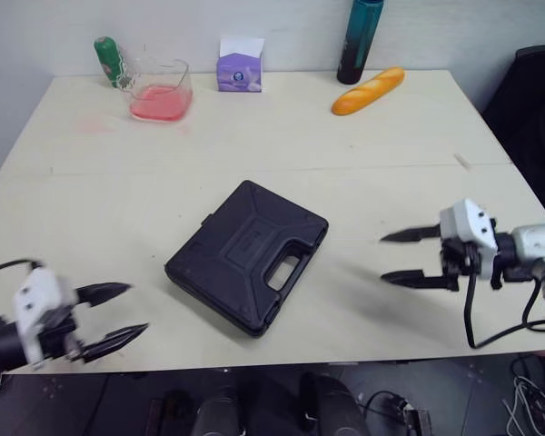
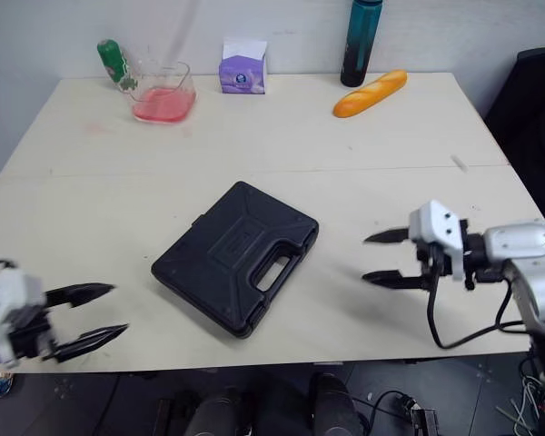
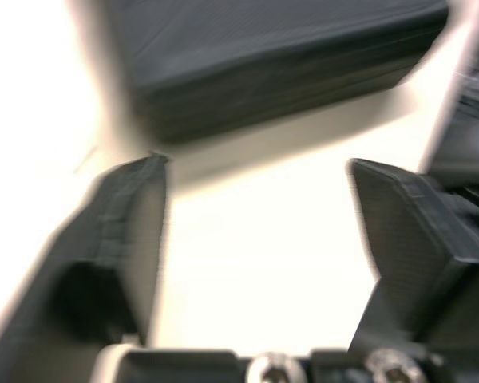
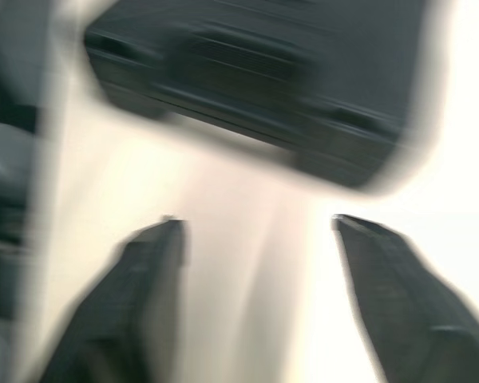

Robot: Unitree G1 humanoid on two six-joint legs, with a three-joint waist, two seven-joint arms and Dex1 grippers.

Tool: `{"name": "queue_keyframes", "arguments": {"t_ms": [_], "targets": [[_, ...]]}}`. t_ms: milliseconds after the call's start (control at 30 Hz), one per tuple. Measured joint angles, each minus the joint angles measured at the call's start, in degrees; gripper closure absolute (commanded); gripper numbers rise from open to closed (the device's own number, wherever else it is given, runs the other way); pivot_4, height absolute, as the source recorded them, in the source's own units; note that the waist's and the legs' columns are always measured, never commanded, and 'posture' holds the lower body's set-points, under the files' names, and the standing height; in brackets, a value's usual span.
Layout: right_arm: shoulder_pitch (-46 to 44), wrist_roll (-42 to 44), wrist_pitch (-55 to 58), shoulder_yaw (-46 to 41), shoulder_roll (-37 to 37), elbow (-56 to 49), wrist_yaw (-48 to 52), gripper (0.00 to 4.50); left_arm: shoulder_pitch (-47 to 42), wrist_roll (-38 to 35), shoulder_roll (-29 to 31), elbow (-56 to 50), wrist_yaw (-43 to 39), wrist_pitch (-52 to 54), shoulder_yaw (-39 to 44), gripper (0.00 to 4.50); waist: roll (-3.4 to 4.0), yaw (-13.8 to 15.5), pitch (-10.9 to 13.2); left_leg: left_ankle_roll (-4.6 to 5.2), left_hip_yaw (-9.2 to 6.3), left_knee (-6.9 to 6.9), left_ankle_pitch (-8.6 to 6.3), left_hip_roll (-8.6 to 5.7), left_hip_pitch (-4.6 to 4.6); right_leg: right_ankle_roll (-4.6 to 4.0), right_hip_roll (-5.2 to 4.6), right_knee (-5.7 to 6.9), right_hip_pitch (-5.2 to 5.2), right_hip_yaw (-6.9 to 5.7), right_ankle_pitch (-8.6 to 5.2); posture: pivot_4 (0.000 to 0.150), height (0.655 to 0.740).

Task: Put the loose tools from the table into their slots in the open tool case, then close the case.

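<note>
We see the case shut, so its inside is hidden from us. In both wrist views we cannot make out its latches or handle. The dark bottle at the far edge of the table is cut off at its top. The print on the purple box is too small for us to read.

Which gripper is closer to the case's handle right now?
Right. The right gripper, fingers open, is just off the handle side of the closed tool case. The left gripper, also open, is off the opposite corner, farther from the handle.
</note>
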Motion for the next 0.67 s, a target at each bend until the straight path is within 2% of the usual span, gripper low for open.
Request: {"name": "queue_keyframes", "arguments": {"t_ms": [267,667], "targets": [[-13.2,-7.8,-13.1,1.4,-0.3,21.7,0.5,0.04,2.1,5.4,-1.6,8.8,3.6,-8.2,8.9,0.0,0.04,-0.2,0.1,0.02,0.08,0.17,0.01,-0.02,-0.28,0.05,-0.12,0.26,-0.34,0.07,0.03,0.15,0.74],[-18.5,-11.3,-20.7,2.0,4.6,28.3,-2.0,0.04,-1.4,8.2,-1.6,11.6,7.3,-13.5,6.6,0.0,0.05,-0.3,0.1,-0.01,0.59,0.24,0.07,0.07,-0.24,0.09,-0.12,0.61,-0.65,0.19,0.06,0.15,0.74]]}}
